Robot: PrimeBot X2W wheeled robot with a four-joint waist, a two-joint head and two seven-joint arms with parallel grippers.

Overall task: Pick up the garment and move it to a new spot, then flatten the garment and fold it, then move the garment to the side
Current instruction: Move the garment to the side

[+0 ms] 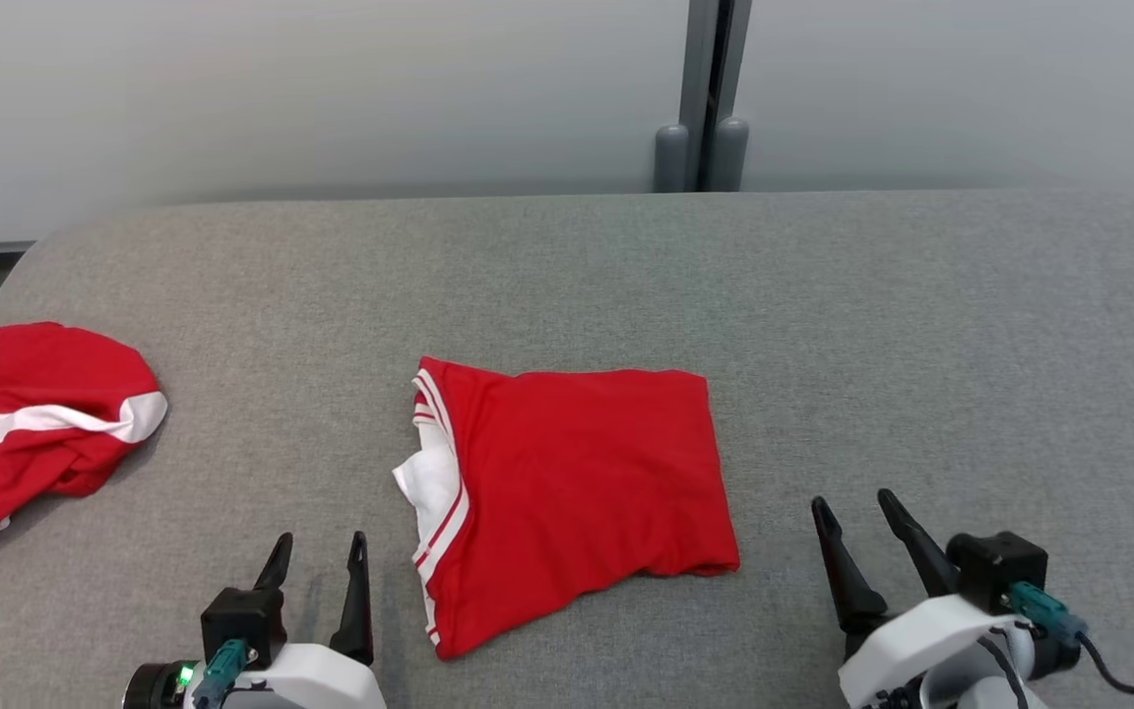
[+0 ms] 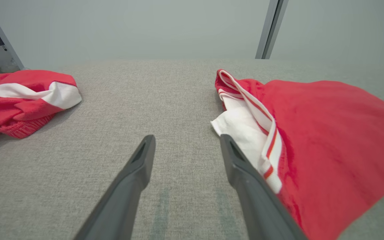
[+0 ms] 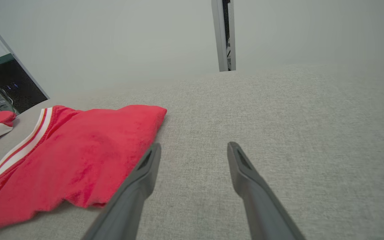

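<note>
We flank the folded red fabric garment with white-striped trim [image 1: 577,492], left gripper [image 1: 321,537] and right gripper [image 1: 850,497] both fully open and empty. Pinching only its top layer could unfold it

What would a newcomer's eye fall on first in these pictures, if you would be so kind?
The folded red garment, white-striped trim at its left edge, lies centred on the grey fabric surface. A crumpled red and white garment sits at the far left. The left end effector and right end effector flank the folded one, open and empty.
</note>
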